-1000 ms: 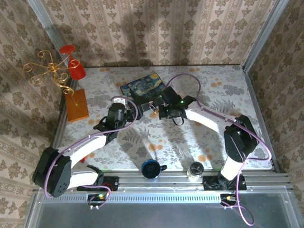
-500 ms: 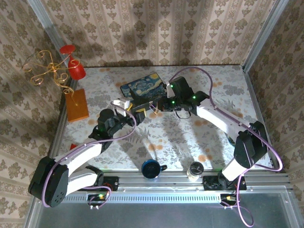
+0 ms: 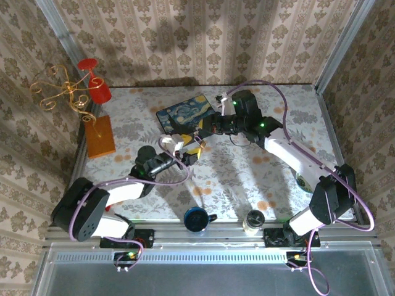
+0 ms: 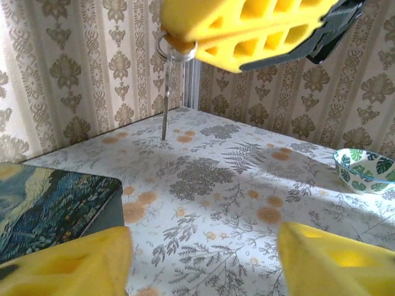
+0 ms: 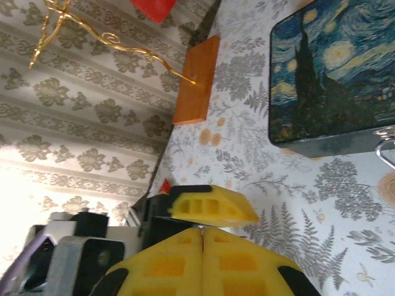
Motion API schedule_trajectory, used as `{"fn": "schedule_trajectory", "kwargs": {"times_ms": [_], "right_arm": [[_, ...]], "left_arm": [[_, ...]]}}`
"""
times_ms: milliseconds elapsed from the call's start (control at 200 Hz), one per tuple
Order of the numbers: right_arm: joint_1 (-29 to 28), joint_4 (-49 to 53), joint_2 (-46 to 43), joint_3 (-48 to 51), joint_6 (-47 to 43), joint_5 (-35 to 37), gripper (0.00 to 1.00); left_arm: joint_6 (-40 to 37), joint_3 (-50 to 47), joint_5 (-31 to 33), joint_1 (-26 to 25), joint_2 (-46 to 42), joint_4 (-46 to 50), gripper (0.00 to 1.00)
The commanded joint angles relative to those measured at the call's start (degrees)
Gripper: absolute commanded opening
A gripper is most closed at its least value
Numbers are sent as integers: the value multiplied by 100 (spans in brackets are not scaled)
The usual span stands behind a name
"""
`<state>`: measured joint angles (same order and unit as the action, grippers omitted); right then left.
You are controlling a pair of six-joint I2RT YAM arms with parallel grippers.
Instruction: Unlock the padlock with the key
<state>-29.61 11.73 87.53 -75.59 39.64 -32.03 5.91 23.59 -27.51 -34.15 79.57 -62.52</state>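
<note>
My right gripper (image 3: 200, 131) is shut above the table's middle, beside the painted tin. In the left wrist view its yellow fingers (image 4: 247, 31) hang overhead, pinching a silvery ring (image 4: 176, 49). From the ring a thin metal key (image 4: 165, 98) dangles straight down. My left gripper (image 3: 185, 150) sits just below and in front of it, open. Its yellow fingers (image 4: 68, 262) stand wide apart with only tablecloth between them. In the right wrist view the shut pads (image 5: 202, 229) meet just behind one left finger (image 5: 213, 206). The padlock is in view by the tin's front edge.
The Starry Night tin (image 3: 185, 111) lies at the back centre, with a small wire loop (image 5: 386, 148) by its side. A patterned bowl (image 4: 367, 169) sits to the right. A wooden block (image 3: 100, 135) with a gold wire stand is at the left. A blue mug (image 3: 197, 217) and a jar (image 3: 253, 221) stand at the near edge.
The right gripper has risen and shifted towards the back, carrying the ring and key. The left gripper has reached rightward and now sits under the right one.
</note>
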Motion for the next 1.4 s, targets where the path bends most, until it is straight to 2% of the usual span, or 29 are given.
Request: {"fn": "schedule_trajectory", "kwargs": {"times_ms": [0,250,475,680,780,885,1056,1191,1396], "right_arm": [[11,-200,-191,113,210,-288,0],[16,-243,-288,200,253,-275,0],[8,-416,-263,273,369,-351,0],[8,-467,-236,291,404,-400,0],[7,-461,-236,291,395,-401,0],[7,-450,-228,306,396,-385,0],[7,-450,-219,321,387,-374,0],[7,-429,-218,326,378,-352,0],[3,-409,-210,326,371,-325,0]], "left_arm": [[-241,261,-299,-38,313,-921,60],[-969,527,-12,-219,602,-1017,57],[-1026,655,183,-223,656,-1017,55],[-969,655,369,-214,677,-1021,39],[-937,646,395,-210,666,-1025,38],[-908,655,413,-198,654,-1028,30],[-845,655,430,-180,628,-1025,23],[-811,646,437,-169,611,-1025,21],[-776,633,422,-171,599,-1016,12]]}}
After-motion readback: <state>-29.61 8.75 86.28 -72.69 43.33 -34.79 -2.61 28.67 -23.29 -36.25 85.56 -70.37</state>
